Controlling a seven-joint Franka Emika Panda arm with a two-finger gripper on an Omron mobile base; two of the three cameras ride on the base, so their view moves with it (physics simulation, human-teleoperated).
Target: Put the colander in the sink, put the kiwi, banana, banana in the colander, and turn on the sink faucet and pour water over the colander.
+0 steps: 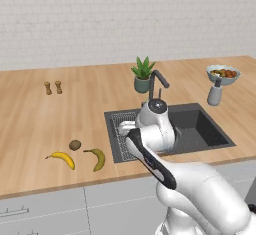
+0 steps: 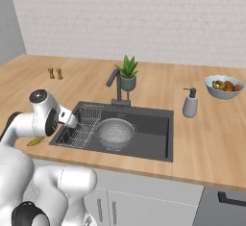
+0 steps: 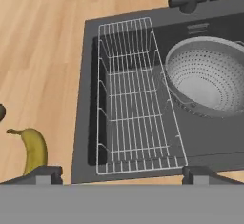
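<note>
The grey perforated colander (image 2: 115, 132) sits inside the dark sink (image 2: 154, 130), right of its wire rack (image 2: 82, 126). In the hand view the colander (image 3: 207, 77) lies at the right and the rack (image 3: 136, 99) at centre. My gripper (image 3: 123, 175) hovers over the rack's near edge, open, with nothing between its fingertips (image 3: 45, 174). On the counter left of the sink lie the brown kiwi (image 1: 75, 144), a bright yellow banana (image 1: 62, 158) and a duller banana (image 1: 98, 158). The dark faucet (image 1: 156, 81) stands behind the sink. My arm hides the colander in the left base view.
A potted plant (image 1: 143, 74) stands just behind the faucet. A pale-blue fruit bowl (image 1: 223, 74) and a grey soap dispenser (image 1: 215, 94) are at the back right. Two small shakers (image 1: 53, 87) stand at the back left.
</note>
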